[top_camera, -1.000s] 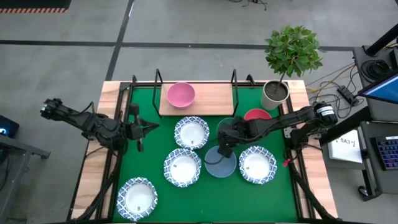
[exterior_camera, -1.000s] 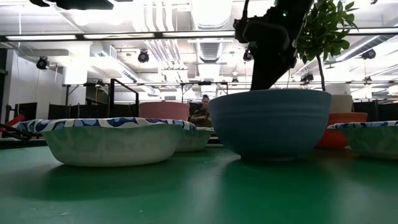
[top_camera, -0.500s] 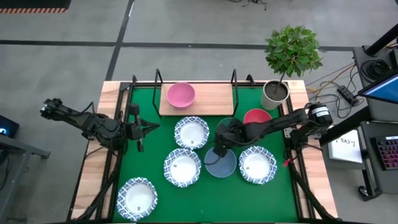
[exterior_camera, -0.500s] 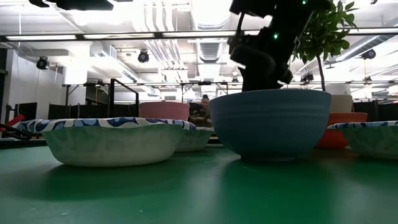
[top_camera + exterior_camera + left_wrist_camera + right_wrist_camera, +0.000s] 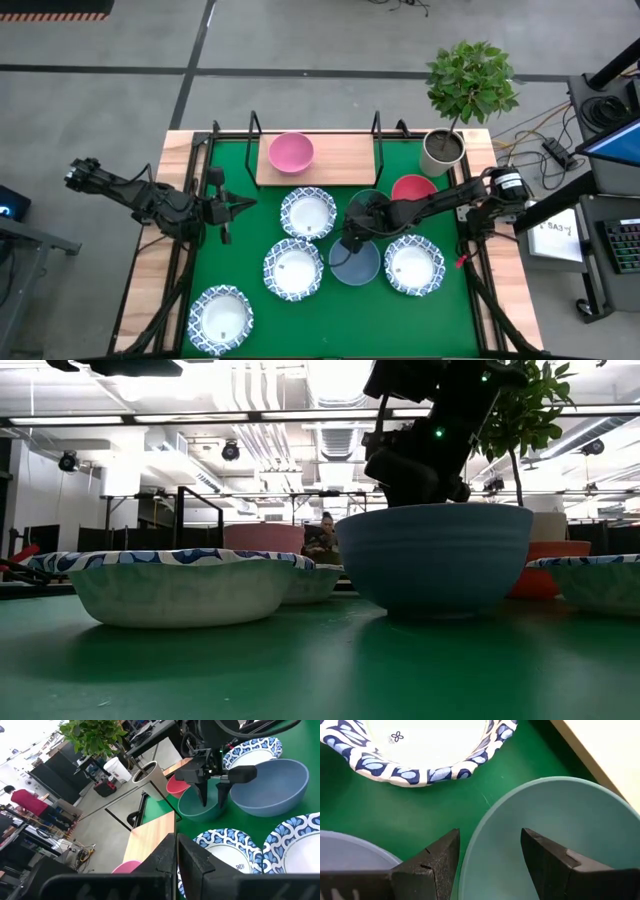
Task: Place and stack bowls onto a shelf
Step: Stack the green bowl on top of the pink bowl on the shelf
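The dark green bowl (image 5: 372, 203) (image 5: 555, 835) sits on the green mat, between the grey-blue bowl (image 5: 355, 264) (image 5: 435, 560) and the red bowl (image 5: 413, 186). My right gripper (image 5: 351, 233) (image 5: 490, 840) is open and points down. Its fingers stand on either side of the green bowl's rim (image 5: 472, 852), one inside and one outside, and touch nothing that I can see. The pink bowl (image 5: 291, 152) rests base-down on the wooden shelf (image 5: 340, 160). Several white blue-rimmed bowls (image 5: 308, 213) (image 5: 294, 268) (image 5: 414, 264) lie on the mat. My left gripper (image 5: 240, 206) (image 5: 176, 855) waits shut at the mat's left side.
A potted plant (image 5: 444, 150) stands at the table's far right corner, beside the red bowl. Black wire uprights (image 5: 377, 125) rise at the shelf's ends. Another white bowl (image 5: 221, 319) sits near the mat's near left corner. A person (image 5: 325, 535) shows far behind the table.
My right gripper has come down and shifted slightly toward the table's left, so its open fingers now straddle the green bowl's rim. The bowls have stayed in place.
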